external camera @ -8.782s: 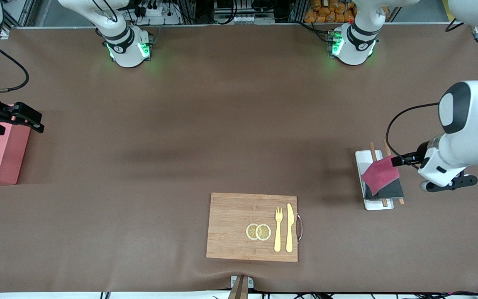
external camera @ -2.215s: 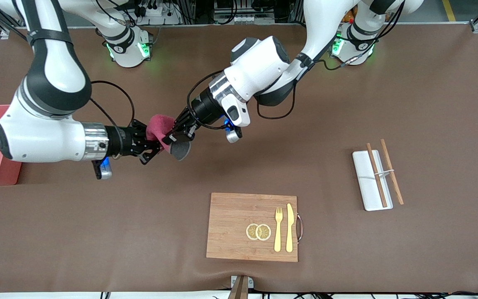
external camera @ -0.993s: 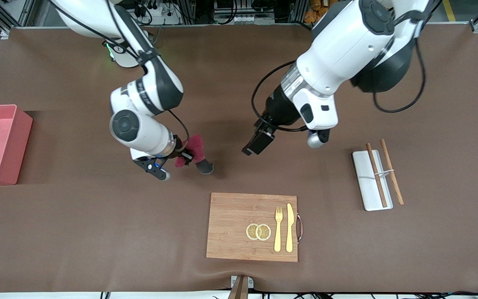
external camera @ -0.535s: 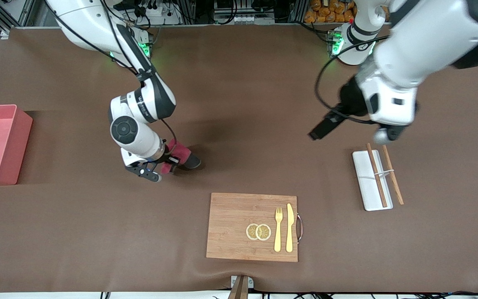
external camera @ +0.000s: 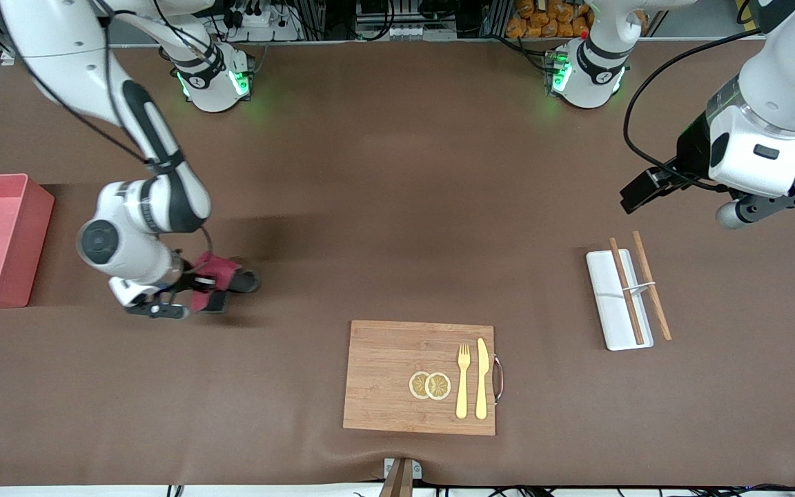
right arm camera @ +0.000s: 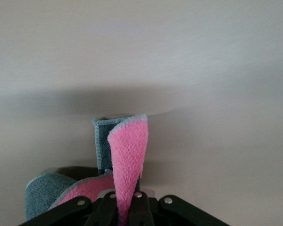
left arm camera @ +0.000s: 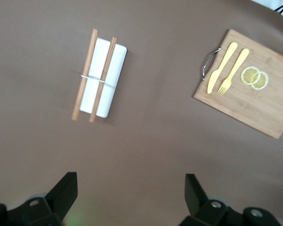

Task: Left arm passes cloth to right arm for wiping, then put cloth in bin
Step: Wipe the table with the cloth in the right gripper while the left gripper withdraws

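Note:
The cloth (external camera: 220,281), crimson with a dark grey face, is pinched in my right gripper (external camera: 201,284), low at the brown table, between the bin and the cutting board. In the right wrist view the pink and grey cloth (right arm camera: 127,146) hangs from the shut fingers (right arm camera: 127,208) down to the table top. The salmon-pink bin (external camera: 30,228) stands at the right arm's end of the table, open-topped and empty. My left gripper (external camera: 639,192) is up in the air near the white tray, open and empty; its fingers (left arm camera: 65,190) stand wide apart.
A bamboo cutting board (external camera: 397,376) with a yellow fork, a knife and lemon slices lies near the front edge; it also shows in the left wrist view (left arm camera: 254,101). A white tray (external camera: 611,300) with two chopsticks lies toward the left arm's end, also in the left wrist view (left arm camera: 104,77).
My right gripper has slid the cloth along the table toward the bin's end. My left arm has drawn back toward its own end, near the white tray, still open.

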Robot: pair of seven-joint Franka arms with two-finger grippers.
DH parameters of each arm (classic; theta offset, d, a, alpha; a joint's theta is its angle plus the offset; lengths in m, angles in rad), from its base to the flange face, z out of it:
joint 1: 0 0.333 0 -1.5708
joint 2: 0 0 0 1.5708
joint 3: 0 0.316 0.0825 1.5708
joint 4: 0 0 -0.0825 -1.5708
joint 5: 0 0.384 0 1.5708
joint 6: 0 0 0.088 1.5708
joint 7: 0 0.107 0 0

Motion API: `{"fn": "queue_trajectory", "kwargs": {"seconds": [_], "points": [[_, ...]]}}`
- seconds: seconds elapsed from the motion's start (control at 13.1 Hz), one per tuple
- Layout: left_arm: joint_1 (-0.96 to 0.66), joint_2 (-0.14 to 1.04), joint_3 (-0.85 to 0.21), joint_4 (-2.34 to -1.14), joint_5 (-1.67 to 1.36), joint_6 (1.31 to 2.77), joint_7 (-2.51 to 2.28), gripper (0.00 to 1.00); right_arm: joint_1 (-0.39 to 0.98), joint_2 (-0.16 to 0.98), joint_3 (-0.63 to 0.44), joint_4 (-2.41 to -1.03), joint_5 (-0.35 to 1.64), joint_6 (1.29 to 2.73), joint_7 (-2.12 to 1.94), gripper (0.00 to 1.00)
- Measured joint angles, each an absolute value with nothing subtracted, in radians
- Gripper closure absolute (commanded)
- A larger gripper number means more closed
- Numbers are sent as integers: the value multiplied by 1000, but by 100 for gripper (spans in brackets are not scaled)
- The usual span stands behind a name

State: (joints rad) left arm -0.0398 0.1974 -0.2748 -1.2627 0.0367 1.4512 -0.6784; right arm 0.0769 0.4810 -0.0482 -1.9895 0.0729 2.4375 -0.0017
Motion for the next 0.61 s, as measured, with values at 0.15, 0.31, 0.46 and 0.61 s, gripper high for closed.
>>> {"fn": "queue_trajectory", "kwargs": {"seconds": [0.15,0.31,0.46,0.61], "points": [[-19,191,-272,-1268,39,1451,-589,0,-42,492,-49,-1981,62,2462,-264,100],[-9,168,-239,-1294,39,1452,-492,0,-166,502,-50,-1943,57,2467,-509,100],[-9,115,-173,-1359,20,1479,-379,0,-260,503,-50,-1884,48,2450,-692,100],[-4,51,-111,-1439,-10,1513,-296,0,-300,502,-50,-1821,-19,2422,-809,100]]}}
